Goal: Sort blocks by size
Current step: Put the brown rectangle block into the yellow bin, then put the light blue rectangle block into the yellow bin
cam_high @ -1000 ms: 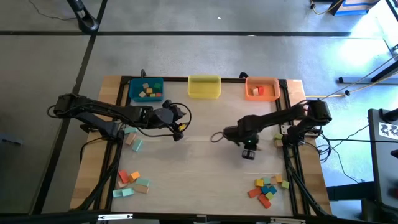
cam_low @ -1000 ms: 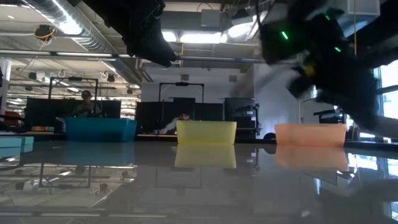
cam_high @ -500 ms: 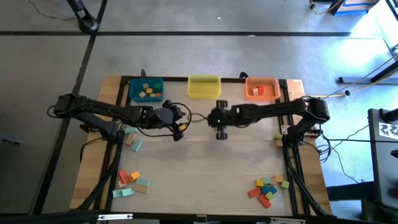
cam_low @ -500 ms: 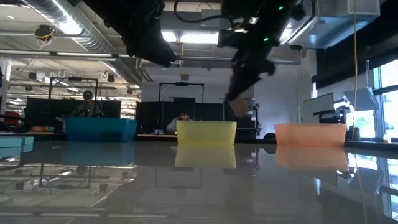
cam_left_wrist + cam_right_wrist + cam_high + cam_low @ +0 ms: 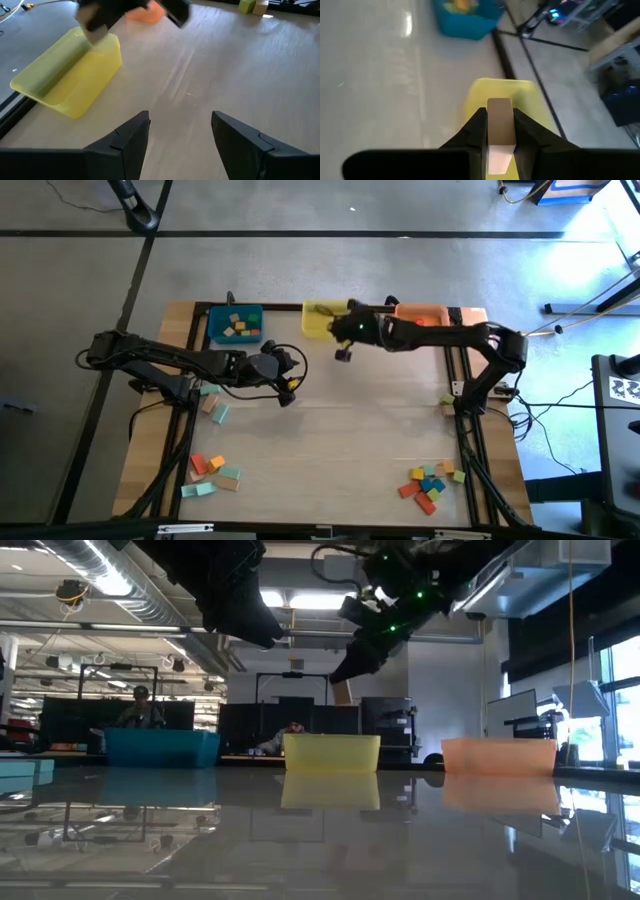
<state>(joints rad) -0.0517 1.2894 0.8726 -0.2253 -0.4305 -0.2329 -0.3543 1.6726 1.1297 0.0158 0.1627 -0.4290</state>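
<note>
I have swung the right gripper (image 5: pixel 500 137) — clamped on a tan block (image 5: pixel 499 125) — over the yellow bin (image 5: pixel 322 318), ready to drop; left gripper (image 5: pixel 180 131) waits open.

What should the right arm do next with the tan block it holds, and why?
Probably open over the bin. The right gripper is clamped on a tan block, and the right wrist view shows the yellow bin right beyond it, empty as far as visible. The high view puts that gripper at the bin's edge.

Glossy pale grey table (image 5: pixel 320 450) top; translucent plastic yellow bin (image 5: pixel 70 80).
</note>
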